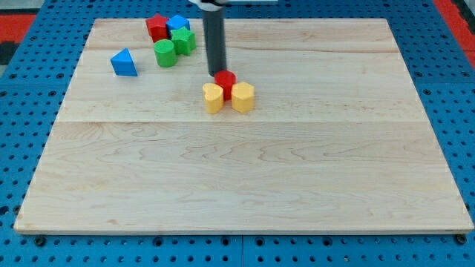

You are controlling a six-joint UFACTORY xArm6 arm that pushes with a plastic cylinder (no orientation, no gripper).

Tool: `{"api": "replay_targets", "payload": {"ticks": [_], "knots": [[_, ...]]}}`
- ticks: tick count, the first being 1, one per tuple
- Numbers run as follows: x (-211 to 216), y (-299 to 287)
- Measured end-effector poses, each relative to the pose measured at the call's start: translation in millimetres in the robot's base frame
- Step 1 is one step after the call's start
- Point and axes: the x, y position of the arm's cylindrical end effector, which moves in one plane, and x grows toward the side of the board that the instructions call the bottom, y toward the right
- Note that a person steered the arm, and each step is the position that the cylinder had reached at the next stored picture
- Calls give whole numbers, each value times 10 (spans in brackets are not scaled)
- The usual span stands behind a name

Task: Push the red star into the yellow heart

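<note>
Since my tip (218,72) (a bare rod, no hand to open or close) is sitting behind the red cylinder (225,79) toward frame top, the cylinder is wedging against the yellow heart (214,96) and yellow block (243,96) on the worktop (237,178).

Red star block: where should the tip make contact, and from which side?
Contact the small red star block on its top-left face in view, away from where my tip now sits, pushing toward the view's bottom-right. The yellow heart block lies that way; a yellow hexagonal block is farther right.

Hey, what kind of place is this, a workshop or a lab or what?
Probably a robotics lab bench: a pale wooden board lies on a blue perforated mounting plate, my tip touches a red cylinder, and small blocks like the yellow heart sit around.
</note>
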Motion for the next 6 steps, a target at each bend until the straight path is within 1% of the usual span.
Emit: {"api": "replay_targets", "payload": {"ticks": [1, 2, 3, 4, 6], "knots": [[-425, -110], [-1039, 87], [-1504, -54], [-1512, -171], [-1528, -1218]]}}
